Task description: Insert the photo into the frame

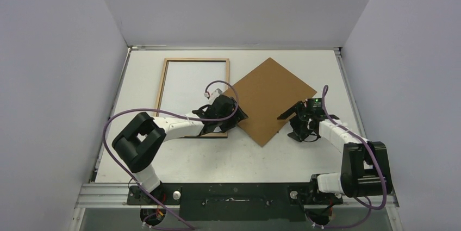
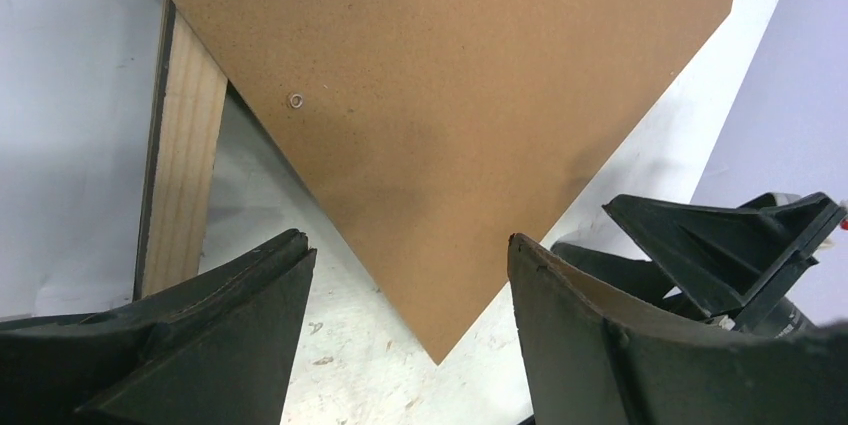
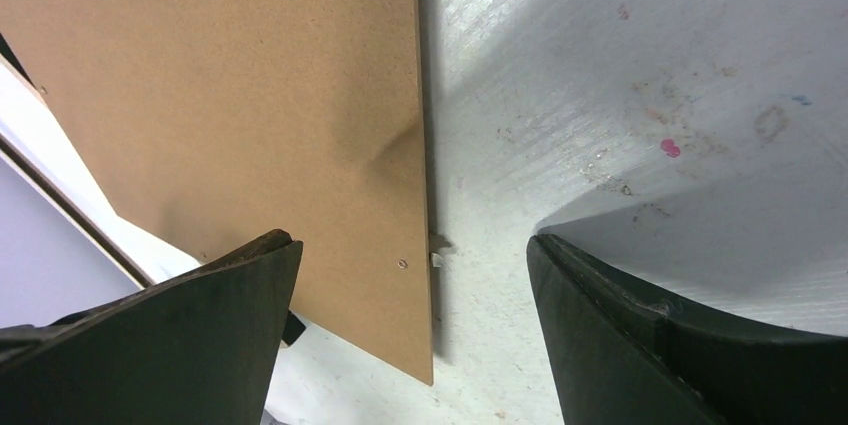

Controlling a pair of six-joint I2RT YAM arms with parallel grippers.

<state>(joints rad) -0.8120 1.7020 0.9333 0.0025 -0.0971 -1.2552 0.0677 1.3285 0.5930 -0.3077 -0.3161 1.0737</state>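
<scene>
Astride the backing board (image 1: 274, 98), left gripper (image 2: 406, 238) and right gripper (image 3: 412, 238) gape empty; a glancing pinch could jolt the frame (image 1: 162, 79).

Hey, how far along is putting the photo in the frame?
The frame lies back up; its opening shows plain white, maybe the photo's back, I cannot tell. In hand: nothing; the left tool and right tool stand open beside the brown backing board, which lies mostly off the frame. Left: confirming the photo is in, then closing the back.

Brown board (image 1: 274, 100) askew on white table (image 1: 228, 157)
</scene>
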